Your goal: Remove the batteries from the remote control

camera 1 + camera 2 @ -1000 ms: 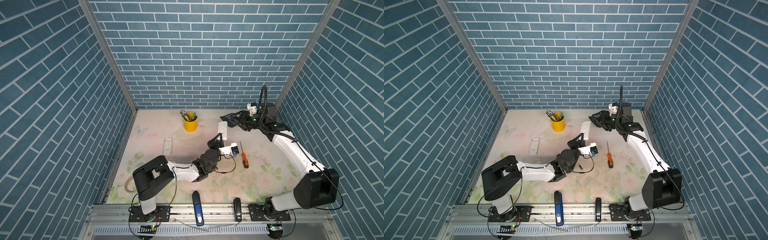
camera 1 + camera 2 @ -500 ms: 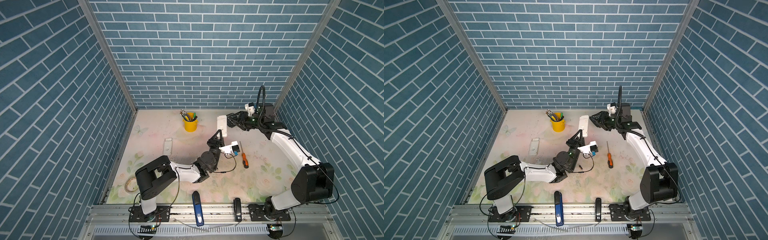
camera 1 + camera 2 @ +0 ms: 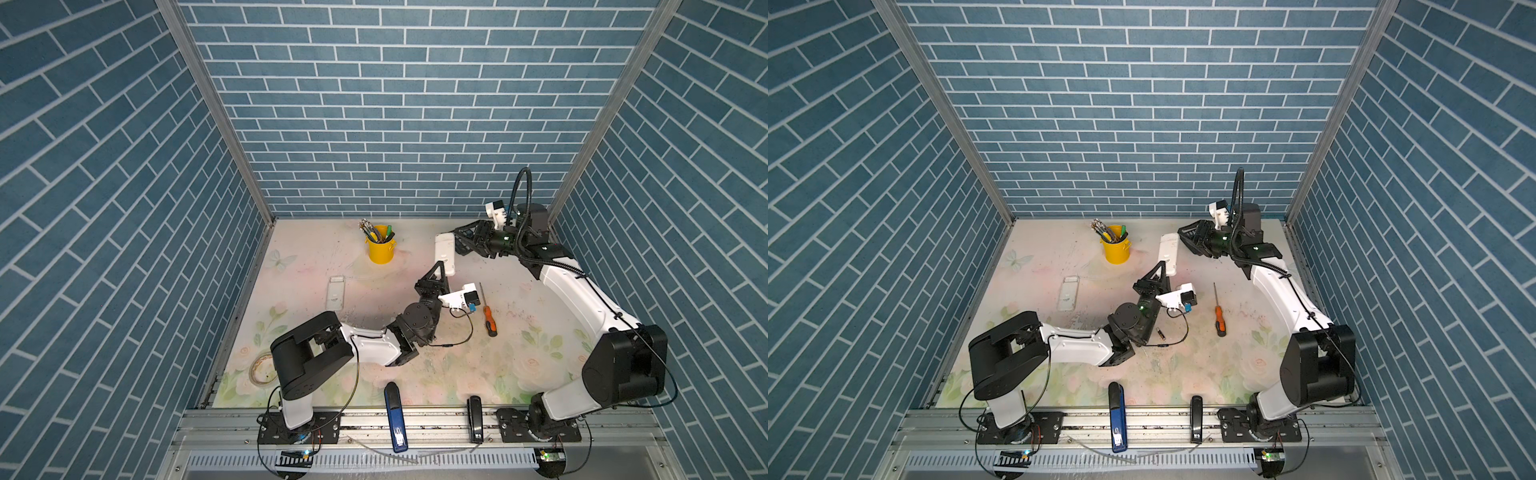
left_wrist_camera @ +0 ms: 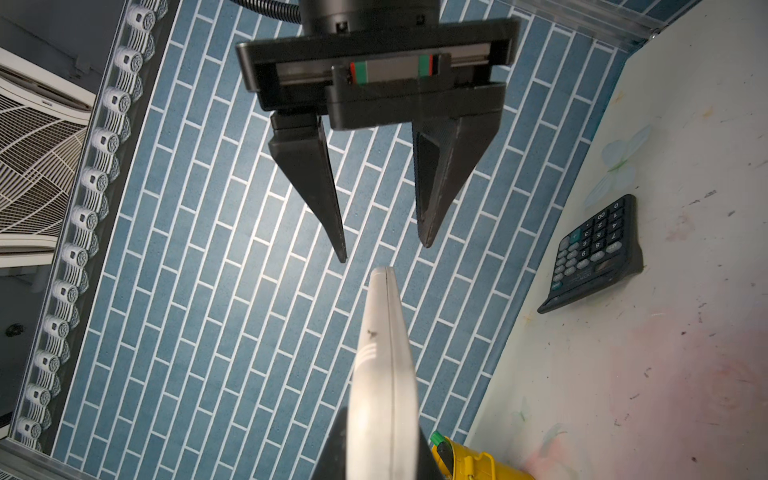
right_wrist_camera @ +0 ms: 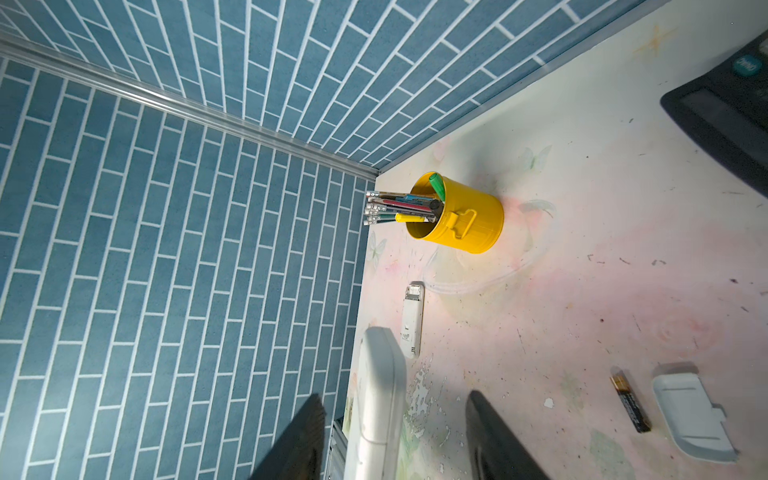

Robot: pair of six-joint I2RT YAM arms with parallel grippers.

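— What is the left gripper (image 3: pixel 439 270) holding?

— The white remote control (image 3: pixel 444 251). Its fingers are clamped tight on the lower end, and the remote is off the table (image 3: pixel 540 365), with its free end tilted up towards the far wall.

— And the right gripper (image 4: pixel 384 252)?

— It reaches in from the far right, level with the remote's upper end. Its fingers (image 4: pixel 316 187) stand well apart. In the right wrist view the remote lies in line with the gap and I can see space on both sides of it. It isn't gripping anything, and I can't see it touching the remote.

— Any batteries out?

— I can make out one. In a top view the battery (image 3: pixel 1160 332) lies flat on the table near the middle, just right of the left arm (image 3: pixel 1133 320) and left of the orange-handled screwdriver (image 3: pixel 1219 320). In the right wrist view it is dark with a gold end, and a small white cover (image 5: pixel 692 415) lies just beside it without touching.

— Are there more inside the remote?

— I can't tell, because the top views show its broad face too small to make out what is inside.

— Anything else nearby?

— A second white remote (image 3: pixel 336 293) lies flat over on the left, well apart from both grippers.
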